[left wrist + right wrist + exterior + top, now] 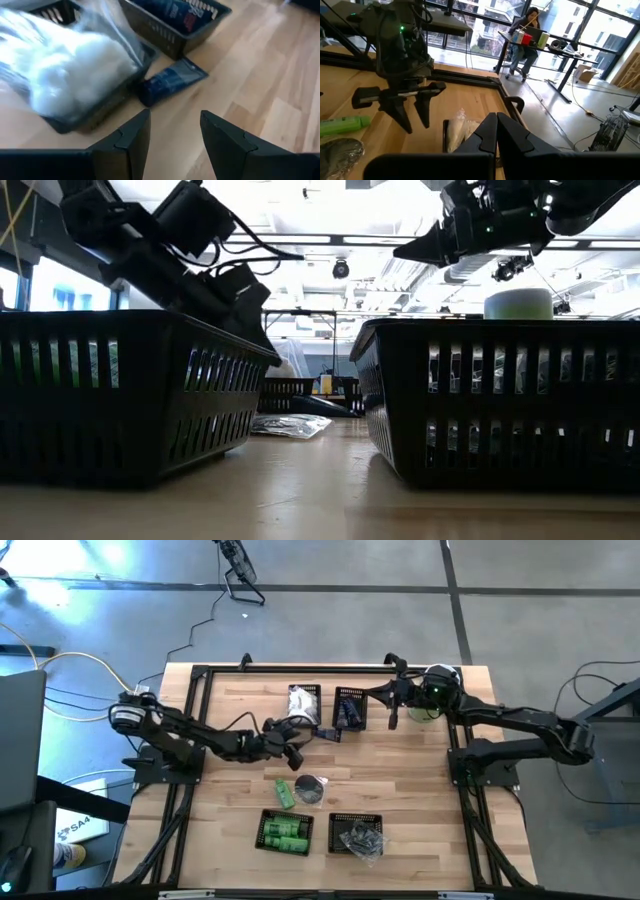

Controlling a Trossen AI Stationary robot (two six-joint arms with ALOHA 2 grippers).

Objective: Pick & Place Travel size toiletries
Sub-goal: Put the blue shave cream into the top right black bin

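Observation:
A dark blue tube (170, 82) lies flat on the wood beside the far baskets, and shows as a dark blue tube (328, 732) from above. My left gripper (175, 132) stands open and empty just short of it, tipped down; from above my left gripper (296, 743) is near the table's middle. One far basket (303, 700) holds white crinkly packets (75, 65), the other far basket (350, 706) dark blue pieces (175, 12). A green tube (284, 791) and a grey disc (312, 788) lie loose. My right gripper (392, 705) hovers shut and empty by the blue basket.
Two near baskets hold green bottles (285, 832) and clear-wrapped dark pieces (358, 838). A pale-green cylinder with a white lid (518, 304) stands at the far right under my right arm. A black frame (300, 669) borders the table. A person sits at a desk (522, 35) in the room beyond.

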